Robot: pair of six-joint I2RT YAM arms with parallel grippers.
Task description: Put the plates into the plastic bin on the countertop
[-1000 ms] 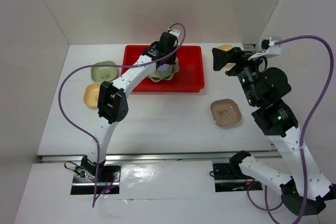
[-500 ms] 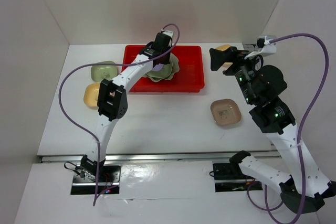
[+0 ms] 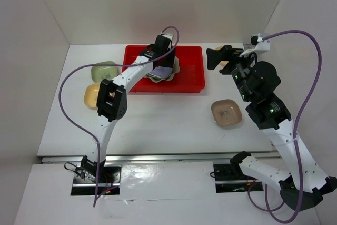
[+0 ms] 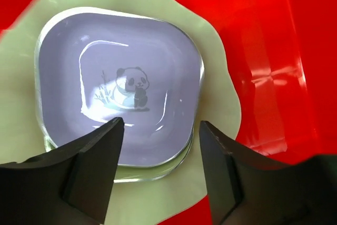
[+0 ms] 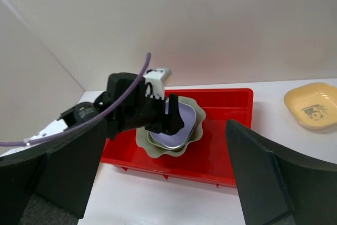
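Left claw [image 4: 160, 125] spread above lavender plate [image 4: 121, 46] — panda print [image 4: 129, 85] seen only from wrist, right claw [image 5: 167, 125] gaping

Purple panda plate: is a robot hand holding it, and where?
No. The left gripper is open above the purple plate, lying in the green dish. The right gripper is empty too.

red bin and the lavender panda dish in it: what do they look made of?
Red bin: looks like glossy moulded plastic, bright streaky reflections on its floor. Lavender dish: smooth and shiny with a printed panda; glazed ceramic or melamine, can't tell which.
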